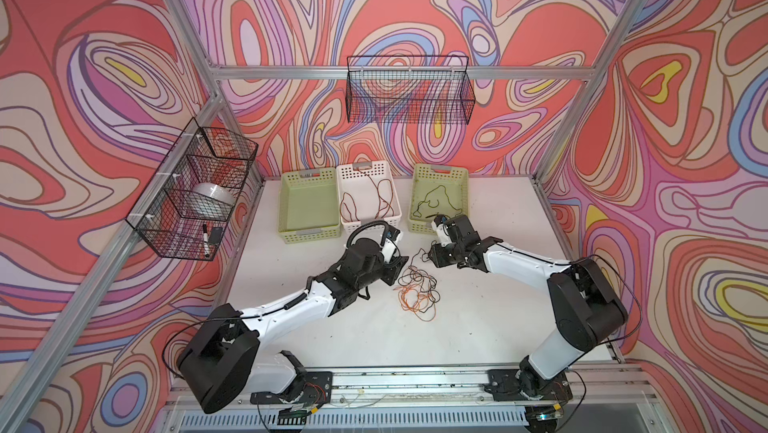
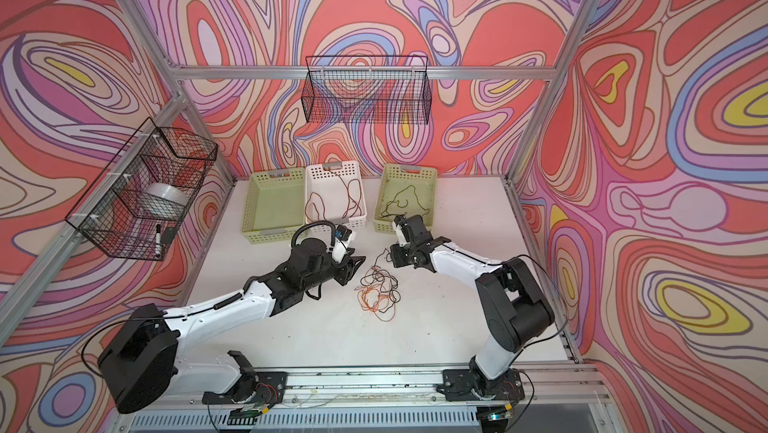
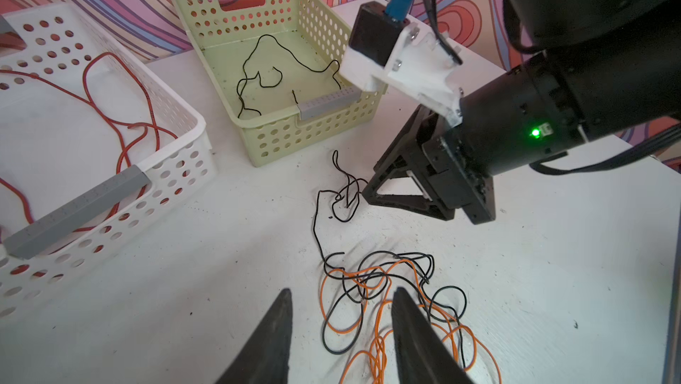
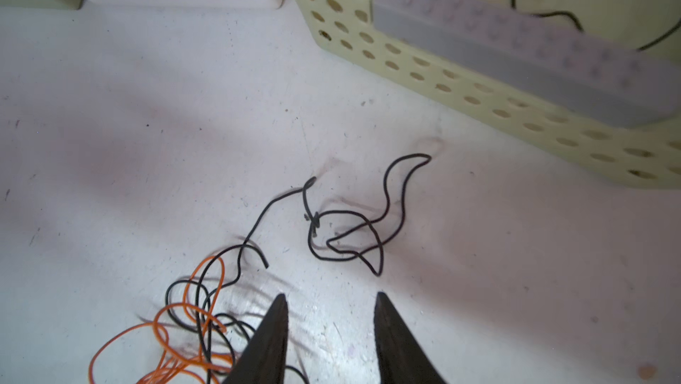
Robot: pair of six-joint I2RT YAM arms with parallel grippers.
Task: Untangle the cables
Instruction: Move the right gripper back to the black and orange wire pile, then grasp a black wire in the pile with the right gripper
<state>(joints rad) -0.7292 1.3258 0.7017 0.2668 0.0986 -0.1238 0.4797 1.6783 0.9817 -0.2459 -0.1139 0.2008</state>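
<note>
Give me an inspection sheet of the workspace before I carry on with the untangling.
Surface: white table, scuffed and speckled.
Job's things: orange cable and black cable tangled mid-table; reddish-brown cable in white basket; second black cable in right green basket; left green basket empty.
Clutter: nothing seen.
Hands: left hand open at the edge of the tangle; right hand open, pointing at the black cable's knotted loop; neither holds anything.
Cables: black corrugated hose arches over the left wrist; thin black leads hang off both arms.
Surroundings: swirl-patterned walls; back wire basket looks empty; side wire basket holds tape roll and marker.
</note>
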